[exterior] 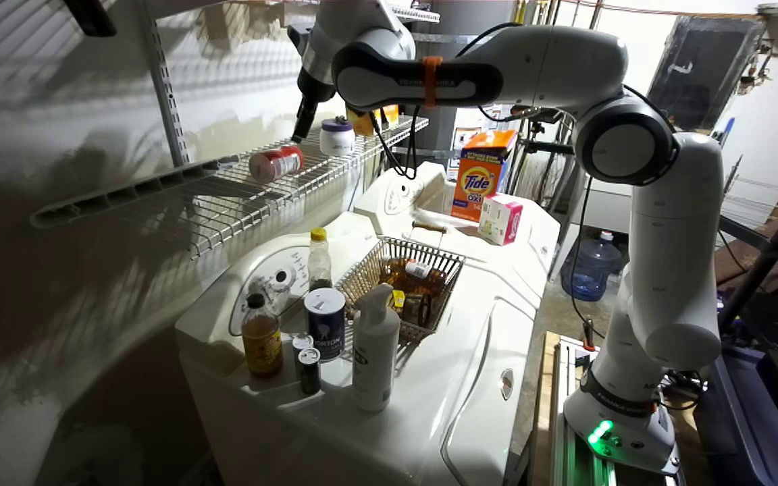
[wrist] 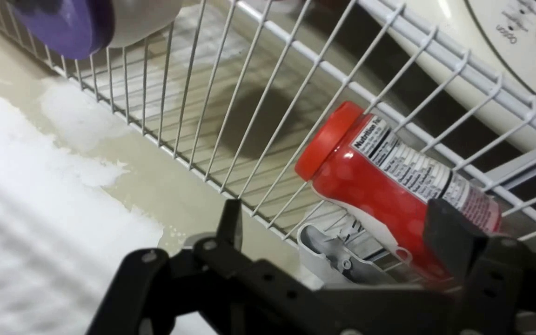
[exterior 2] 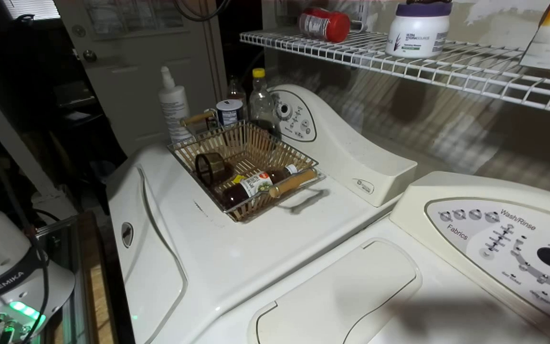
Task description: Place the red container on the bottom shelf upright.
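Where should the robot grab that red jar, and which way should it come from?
Around the middle of the red jar, I think, with the hand coming from above and closing across its width. The jar lies on its side on the lower wire shelf, longer than wide, with nothing on top.

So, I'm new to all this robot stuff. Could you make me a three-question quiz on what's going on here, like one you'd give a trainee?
1. Fill in the missing word: the red container lies on its ____ on the lower wire shelf.

2. Multiple choice: a white jar sits on the same shelf. What colour is its lid?
a) yellow
b) purple
c) green

3. True or false: the gripper is open.

Key
1. Side; it is not upright.
2. b) purple.
3. True; in the wrist view its two fingers stand well apart.
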`<action>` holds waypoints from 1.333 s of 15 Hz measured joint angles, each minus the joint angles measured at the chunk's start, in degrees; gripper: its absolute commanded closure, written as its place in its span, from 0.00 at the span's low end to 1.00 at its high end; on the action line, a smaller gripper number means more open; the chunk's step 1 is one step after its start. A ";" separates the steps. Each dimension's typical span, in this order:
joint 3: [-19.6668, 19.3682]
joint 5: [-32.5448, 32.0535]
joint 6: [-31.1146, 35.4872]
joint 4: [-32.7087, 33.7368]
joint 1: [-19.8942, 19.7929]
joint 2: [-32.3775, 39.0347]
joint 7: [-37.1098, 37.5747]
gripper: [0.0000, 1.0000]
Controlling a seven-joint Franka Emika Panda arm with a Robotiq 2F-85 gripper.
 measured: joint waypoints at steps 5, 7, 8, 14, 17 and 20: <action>0.00 4.76 -6.32 2.66 -0.01 0.15 6.94 0.00; 0.00 4.94 -6.42 2.72 -0.01 0.19 7.43 0.00; 0.00 4.96 -6.42 2.72 -0.01 0.24 7.55 0.00; -1.24 4.74 -4.99 3.03 0.03 1.17 18.39 0.00; -2.18 4.64 -6.15 4.49 0.27 2.76 27.46 0.00; -2.86 4.63 -10.07 7.28 0.77 4.52 36.27 0.00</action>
